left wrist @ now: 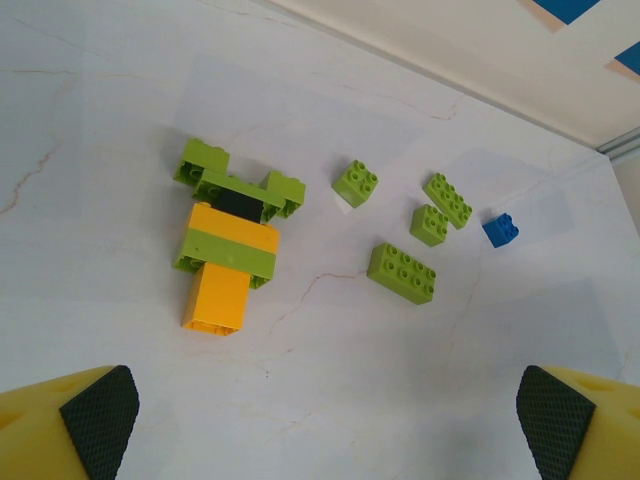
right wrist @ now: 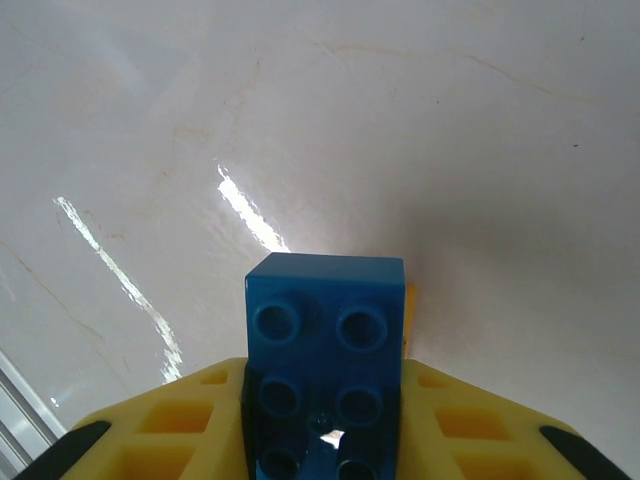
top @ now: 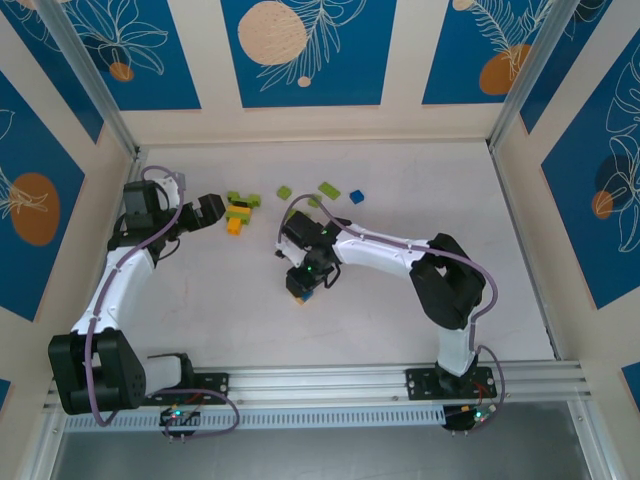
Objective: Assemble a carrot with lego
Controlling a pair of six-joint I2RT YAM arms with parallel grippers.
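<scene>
- Grip first: my right jaws are closed narrowly on a blue brick (right wrist: 325, 330). Its studs face the wrist camera and its long axis runs straight out from between the jaws.
- A sliver of orange (right wrist: 407, 320) shows behind the brick's right edge. I cannot tell whether it is another brick stuck to it.
- My left jaws stand wide open with nothing in them, hovering over the desk (top: 400, 330).
- The half-built carrot (left wrist: 230, 250) lies flat just ahead of my left jaws. Its long axis points roughly away from them, orange tip nearest and lime green leaves at the far end.
- Seen from above, the carrot sits to the left of and beyond my right jaws, well apart from them, so my left arm is plainly the nearer one.
- Loose lime green bricks (left wrist: 401, 272) and a small second blue brick (left wrist: 500, 230) lie to the carrot's right, apart from it.
- My judgement: anything my right jaws bring to the carrot must travel leftward and away across the desk.
</scene>
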